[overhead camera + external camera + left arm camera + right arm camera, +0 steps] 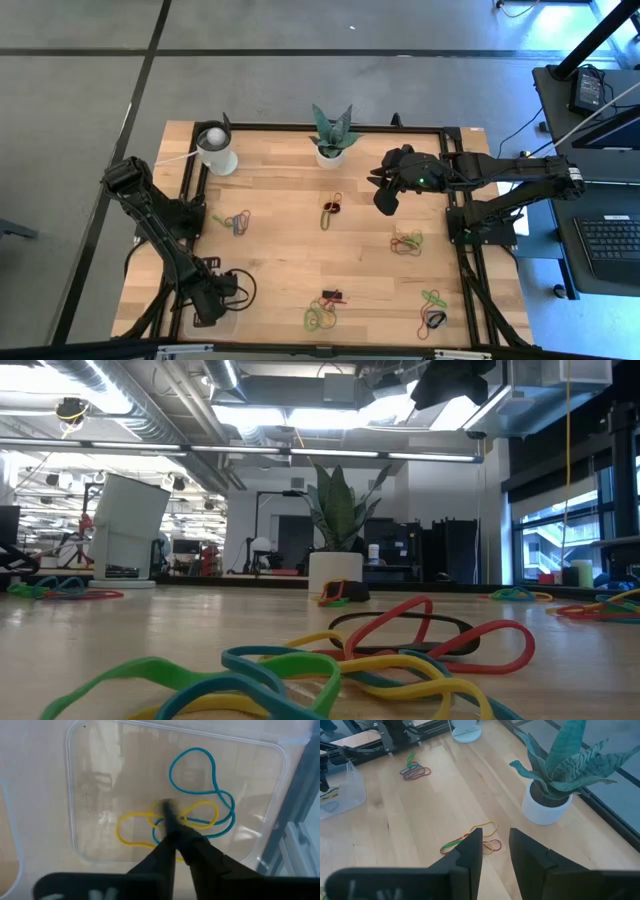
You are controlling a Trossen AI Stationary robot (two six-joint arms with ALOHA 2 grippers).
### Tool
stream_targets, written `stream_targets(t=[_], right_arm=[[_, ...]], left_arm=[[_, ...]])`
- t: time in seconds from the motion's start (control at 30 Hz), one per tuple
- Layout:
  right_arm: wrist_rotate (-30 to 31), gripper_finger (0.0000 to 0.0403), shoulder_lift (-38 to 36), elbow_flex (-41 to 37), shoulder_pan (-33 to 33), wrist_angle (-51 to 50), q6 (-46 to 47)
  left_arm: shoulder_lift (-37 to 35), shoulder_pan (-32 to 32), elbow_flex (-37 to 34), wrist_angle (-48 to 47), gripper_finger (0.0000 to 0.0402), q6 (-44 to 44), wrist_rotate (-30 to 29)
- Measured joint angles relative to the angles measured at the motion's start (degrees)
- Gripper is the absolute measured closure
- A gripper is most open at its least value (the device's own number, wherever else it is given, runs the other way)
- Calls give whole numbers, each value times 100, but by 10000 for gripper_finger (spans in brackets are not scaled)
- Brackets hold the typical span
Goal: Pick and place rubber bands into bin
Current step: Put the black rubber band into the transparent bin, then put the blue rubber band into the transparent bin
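bin on table, near-left corner | two rubber bands lie in bin, left gripper above them | lamp far-left, plant pot far-centre | right gripper right of centre, over table | band clusters scattered across table

A clear bin is set at the table's near left corner; a yellow band and a blue band lie tangled on its floor. Mixed-colour band clusters are scattered, well apart, over the wooden tabletop.
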Motion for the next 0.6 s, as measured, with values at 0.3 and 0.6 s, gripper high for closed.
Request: stream_targets(t=[0.3, 0.6], right_arm=[[-2, 303, 0, 0, 0, -20, 562], [0, 303, 0, 0, 0, -223, 998]], left_arm=[[-106, 2, -2, -161, 273, 641, 421], [-1225, 26, -2, -1016, 290, 473, 174]])
